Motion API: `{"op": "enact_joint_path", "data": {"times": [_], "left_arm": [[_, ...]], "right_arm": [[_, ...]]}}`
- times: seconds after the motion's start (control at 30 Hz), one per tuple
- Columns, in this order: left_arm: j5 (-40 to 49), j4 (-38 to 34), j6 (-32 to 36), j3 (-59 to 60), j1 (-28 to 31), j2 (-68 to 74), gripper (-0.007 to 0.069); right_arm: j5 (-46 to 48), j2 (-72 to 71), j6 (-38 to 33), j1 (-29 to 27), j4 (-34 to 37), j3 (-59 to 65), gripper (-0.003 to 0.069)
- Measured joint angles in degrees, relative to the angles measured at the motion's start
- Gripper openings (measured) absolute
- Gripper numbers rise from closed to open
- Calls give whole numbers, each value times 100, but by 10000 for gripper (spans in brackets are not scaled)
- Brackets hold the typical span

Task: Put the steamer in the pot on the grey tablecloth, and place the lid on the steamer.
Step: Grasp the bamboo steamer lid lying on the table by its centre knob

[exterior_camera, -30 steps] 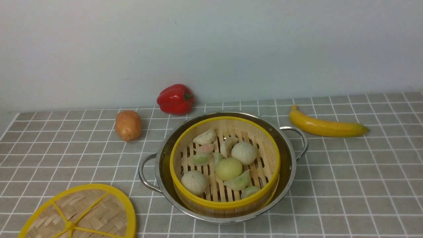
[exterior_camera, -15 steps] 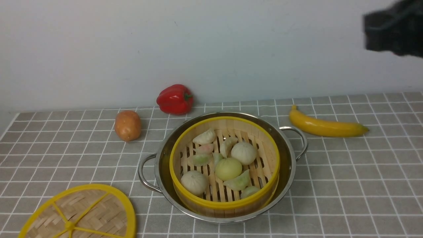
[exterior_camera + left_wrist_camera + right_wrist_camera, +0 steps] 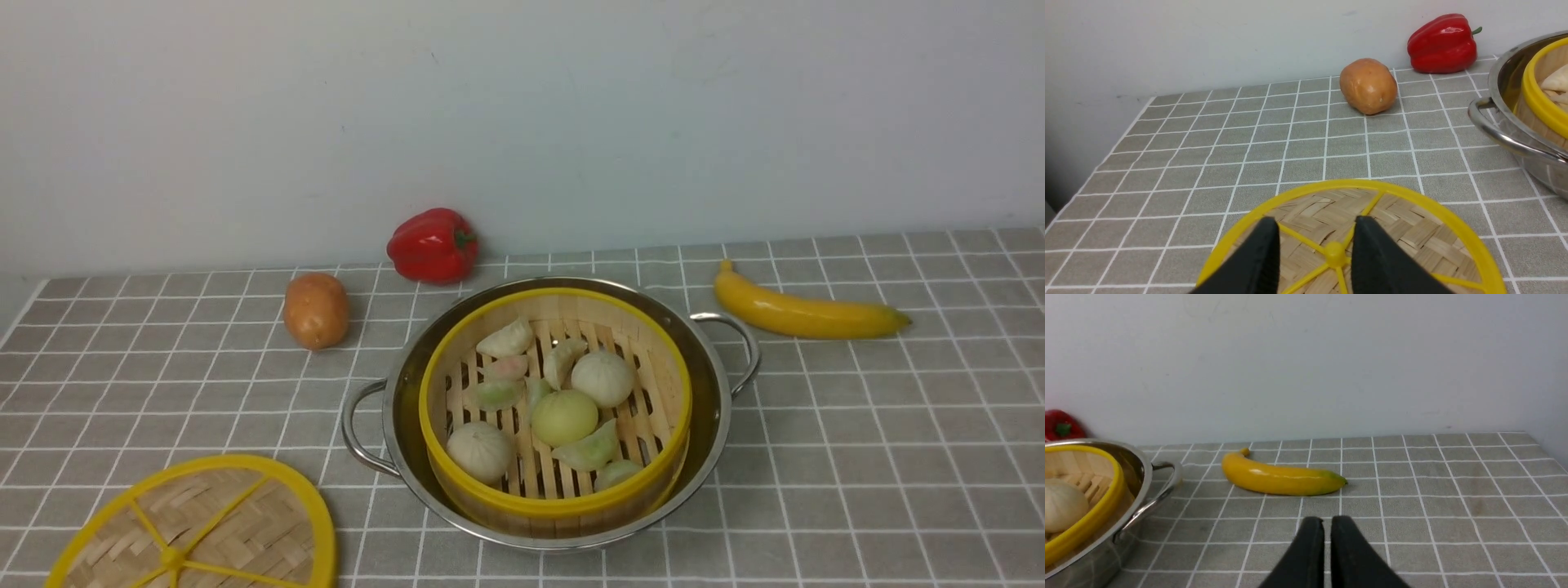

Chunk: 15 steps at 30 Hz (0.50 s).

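Note:
The steamer [image 3: 555,506] with yellow rims sits inside the shiny pot [image 3: 710,392] on the grey tablecloth [image 3: 857,457]; several dumplings and buns lie in it. The lid [image 3: 204,531], a woven disc with yellow rim and spokes, lies flat on the cloth at the front left. In the left wrist view my left gripper [image 3: 1316,222] is open above the lid [image 3: 1412,237], one finger on each side of the centre knob [image 3: 1335,253]. In the right wrist view my right gripper [image 3: 1327,522] is shut and empty over bare cloth. Neither gripper shows in the front view.
A potato [image 3: 316,309] and a red pepper [image 3: 433,245] lie behind the pot to the left. A banana [image 3: 804,314] lies at the back right. A pale wall stands close behind the cloth. The cloth's left edge shows in the left wrist view [image 3: 1106,151].
A dark blurred shape showed at the front view's top right half a second ago and is gone now. The pot, steamer and lid have not moved.

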Motion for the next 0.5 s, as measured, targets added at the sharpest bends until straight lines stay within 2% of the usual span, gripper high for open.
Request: {"op": "enact_joint_path", "data": {"times": [0.27,0.5], "left_arm": [[2,0,0,2,0,0,243],[2,0,0,2,0,0,243]], "right_arm": [[864,-341,-78,0,132,76,74],[870,-341,-157,0,144,76,90]]}}
